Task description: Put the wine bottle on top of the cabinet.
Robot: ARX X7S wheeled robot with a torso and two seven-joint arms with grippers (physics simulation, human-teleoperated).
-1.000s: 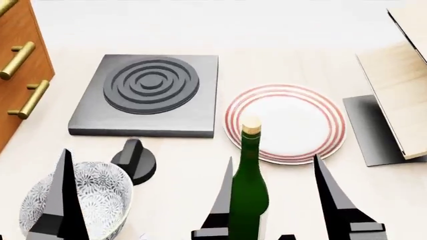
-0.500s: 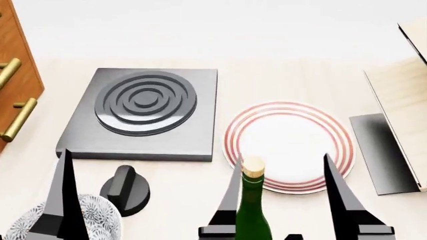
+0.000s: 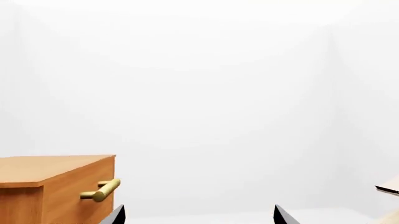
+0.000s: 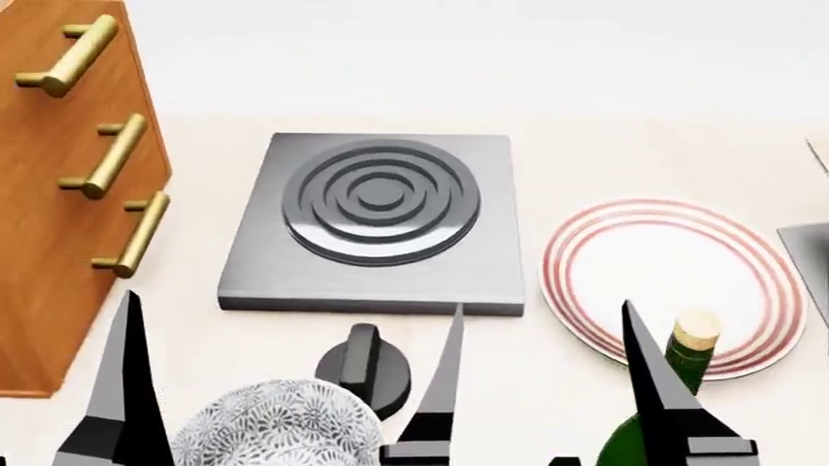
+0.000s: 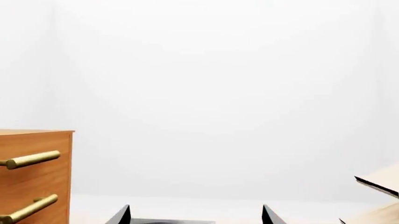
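Pale tabletop: wine bottle [image 4: 674, 388] upright at the near right, beside the striped plate [image 4: 674, 282]; cabinet [image 4: 65, 194] far left.
Right gripper [image 4: 550, 388] empty, jaws spread wide; bottle just outside its right finger, so this arm is nearer; left gripper [image 3: 198, 215] also gapes empty.

Both the left gripper [image 4: 279, 388] and right gripper [image 4: 542, 374] have long, tapering black fingers with grey faces

The pale tabletop [image 4: 609, 146] carries the cabinet [image 4: 58, 223] at far left, a dark square burner plate [image 4: 376, 223], a black knob [image 4: 363, 367], a patterned bowl [image 4: 279, 432], a red-ringed plate [image 4: 667, 282] and the wine bottle [image 4: 674, 388].
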